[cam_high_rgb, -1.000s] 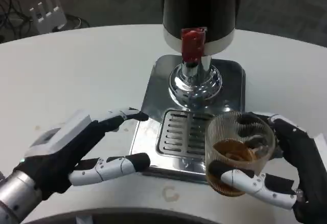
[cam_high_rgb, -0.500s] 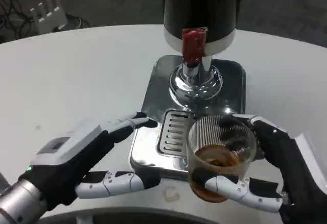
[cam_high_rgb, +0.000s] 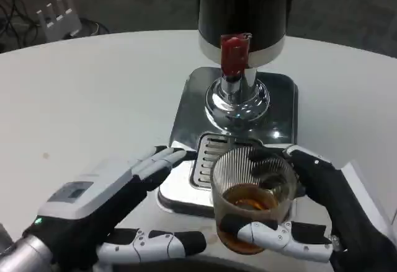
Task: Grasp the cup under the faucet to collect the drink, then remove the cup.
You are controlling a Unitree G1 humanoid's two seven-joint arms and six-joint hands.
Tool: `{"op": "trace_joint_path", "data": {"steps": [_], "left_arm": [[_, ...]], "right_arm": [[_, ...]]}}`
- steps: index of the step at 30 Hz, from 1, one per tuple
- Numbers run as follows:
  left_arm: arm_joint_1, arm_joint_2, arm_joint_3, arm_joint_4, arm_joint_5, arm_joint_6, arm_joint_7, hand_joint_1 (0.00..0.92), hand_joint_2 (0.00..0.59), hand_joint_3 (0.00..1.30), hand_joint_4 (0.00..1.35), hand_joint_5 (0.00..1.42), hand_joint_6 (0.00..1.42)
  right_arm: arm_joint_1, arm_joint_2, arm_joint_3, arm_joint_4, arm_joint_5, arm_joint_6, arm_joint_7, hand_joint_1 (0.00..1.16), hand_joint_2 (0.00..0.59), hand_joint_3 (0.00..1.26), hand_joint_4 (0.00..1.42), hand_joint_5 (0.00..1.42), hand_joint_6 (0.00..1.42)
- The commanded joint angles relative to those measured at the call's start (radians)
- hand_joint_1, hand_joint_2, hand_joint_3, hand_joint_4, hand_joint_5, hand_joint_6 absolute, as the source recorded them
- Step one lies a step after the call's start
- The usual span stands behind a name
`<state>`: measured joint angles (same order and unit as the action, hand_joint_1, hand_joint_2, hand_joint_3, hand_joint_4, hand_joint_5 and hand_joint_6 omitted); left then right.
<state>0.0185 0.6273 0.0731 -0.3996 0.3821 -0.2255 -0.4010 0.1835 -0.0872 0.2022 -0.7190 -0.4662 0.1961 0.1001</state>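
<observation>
A single head view looks steeply down from above the robot's own arms onto a white table [cam_high_rgb: 93,86]. It faces forward, toward a dispenser [cam_high_rgb: 243,12] standing at the top centre of the frame. The view is close, with the table edge at the bottom.

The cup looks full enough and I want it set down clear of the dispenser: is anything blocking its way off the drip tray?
The left hand lies open beside the cup, which the right hand grips; the table to the right looks free.
</observation>
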Motion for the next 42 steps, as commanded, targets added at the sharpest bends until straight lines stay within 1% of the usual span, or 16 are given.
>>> {"op": "trace_joint_path", "data": {"steps": [1,7,15,20,25,32,42], "left_arm": [[0.053,0.020,0.017,-0.055,0.028,0.038,-0.021,0.000,0.075,0.04,0.00,0.00,0.09],[0.105,0.019,0.034,-0.114,0.036,0.059,-0.025,0.000,0.074,0.00,0.00,0.00,0.08],[0.192,0.015,0.064,-0.193,0.037,0.073,-0.032,0.000,0.069,0.00,0.00,0.00,0.05],[0.236,0.012,0.096,-0.232,0.037,0.074,-0.031,0.000,0.069,0.00,0.00,0.00,0.04],[0.270,0.010,0.116,-0.251,0.040,0.079,-0.034,0.000,0.069,0.00,0.00,0.00,0.03],[0.293,0.007,0.131,-0.257,0.037,0.093,-0.033,0.000,0.072,0.00,0.00,0.00,0.03],[0.289,0.003,0.126,-0.251,0.038,0.109,-0.030,0.000,0.073,0.00,0.00,0.00,0.03]], "right_arm": [[-0.008,0.003,-0.003,-0.052,0.027,-0.008,0.010,0.86,0.161,1.02,1.08,1.18,0.60],[-0.003,-0.002,0.000,-0.064,0.037,-0.001,0.024,0.86,0.161,1.03,1.08,1.18,0.60],[0.014,-0.012,-0.006,-0.083,0.047,0.001,0.038,0.86,0.161,1.03,1.10,1.20,0.60],[0.025,-0.013,-0.006,-0.100,0.048,0.008,0.046,0.86,0.161,1.03,1.10,1.20,0.61],[0.052,-0.025,-0.007,-0.123,0.049,0.006,0.054,0.86,0.161,1.03,1.10,1.20,0.61],[0.068,-0.028,-0.011,-0.134,0.044,0.009,0.051,0.86,0.161,1.03,1.10,1.20,0.61],[0.063,-0.029,-0.019,-0.133,0.048,0.014,0.053,0.85,0.167,1.04,1.10,1.21,0.62]]}}
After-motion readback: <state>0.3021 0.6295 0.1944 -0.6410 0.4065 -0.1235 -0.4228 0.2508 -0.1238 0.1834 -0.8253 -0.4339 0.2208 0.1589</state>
